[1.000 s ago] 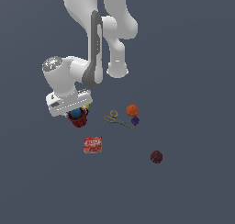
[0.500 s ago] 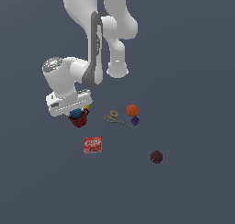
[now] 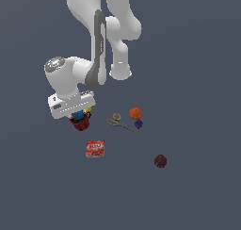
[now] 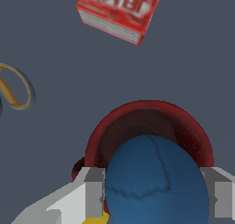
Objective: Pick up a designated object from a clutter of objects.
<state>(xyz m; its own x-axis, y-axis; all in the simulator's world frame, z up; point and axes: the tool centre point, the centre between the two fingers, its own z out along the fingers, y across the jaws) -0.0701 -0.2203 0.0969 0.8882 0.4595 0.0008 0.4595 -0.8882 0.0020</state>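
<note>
The blue ball (image 4: 156, 182) sits between my two fingers (image 4: 94, 193), which press on its two sides; my gripper (image 4: 157, 196) is shut on it. Directly under the ball is the red mug (image 4: 147, 115), its rim showing around it. In the exterior view the gripper (image 3: 77, 116) holds the blue ball (image 3: 76, 115) just over the red mug (image 3: 81, 124), with the yellow ball (image 3: 89, 110) tight beside it and partly hidden by the hand.
The red-and-white box (image 3: 95, 149) lies close by the mug. Gold-handled scissors (image 3: 120, 122), an orange ball (image 3: 135, 113) and a purple cube (image 3: 139, 124) lie toward the exterior view's right. A maroon ball (image 3: 160, 160) sits farther off.
</note>
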